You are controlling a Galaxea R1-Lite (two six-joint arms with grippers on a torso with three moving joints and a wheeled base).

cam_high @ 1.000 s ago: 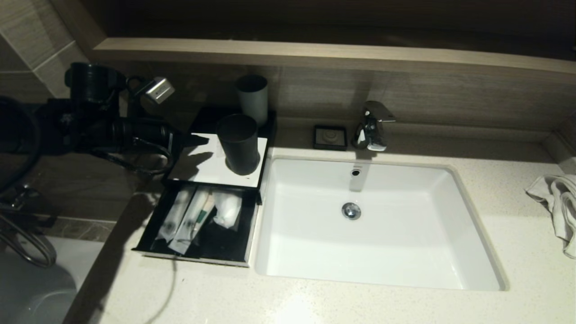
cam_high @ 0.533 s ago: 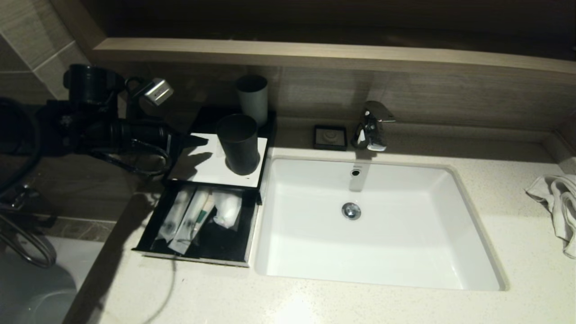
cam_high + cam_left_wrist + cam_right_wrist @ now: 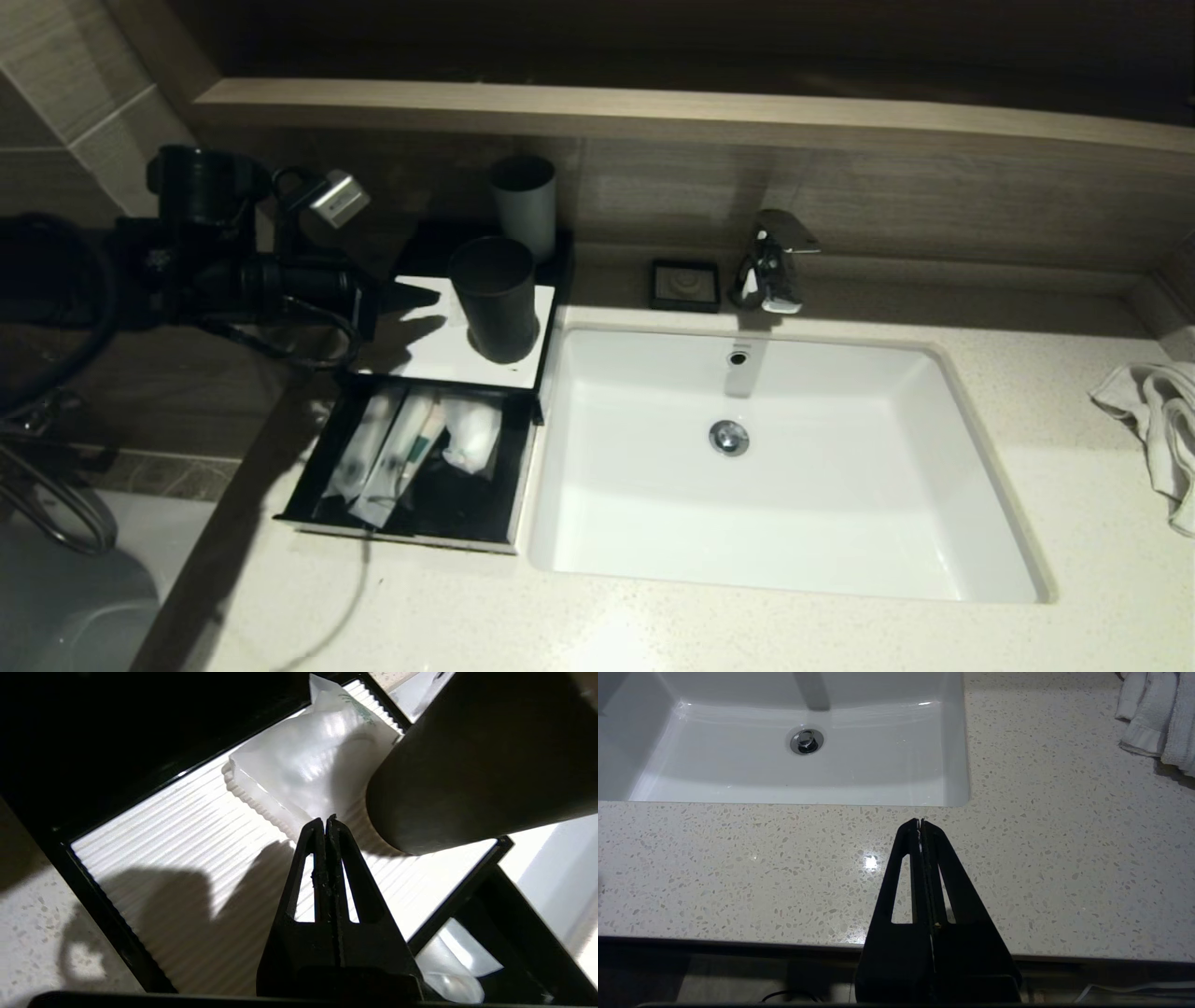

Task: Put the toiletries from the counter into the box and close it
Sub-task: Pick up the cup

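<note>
The box (image 3: 411,350) stands left of the sink with its drawer (image 3: 308,509) pulled out. In the drawer lie the toiletries: two long packets (image 3: 366,453), one green-labelled (image 3: 411,453), and a squarish one (image 3: 472,434). My left gripper (image 3: 417,297) is shut over the white top panel (image 3: 177,830). Its tips (image 3: 325,821) are at the edge of another translucent packet (image 3: 308,760) that lies on the panel beside the dark cup (image 3: 476,760). I see nothing between the jaws. My right gripper (image 3: 920,822) is shut and empty above the counter (image 3: 784,868) near its front edge.
A dark cup (image 3: 495,294) stands on the box top, a grey cup (image 3: 525,205) behind it. The white sink (image 3: 794,541) fills the middle, with the faucet (image 3: 773,261) and a small black dish (image 3: 686,285) behind. A white towel (image 3: 1162,420) lies at the far right.
The left arm has barely moved. Nothing else has moved.
</note>
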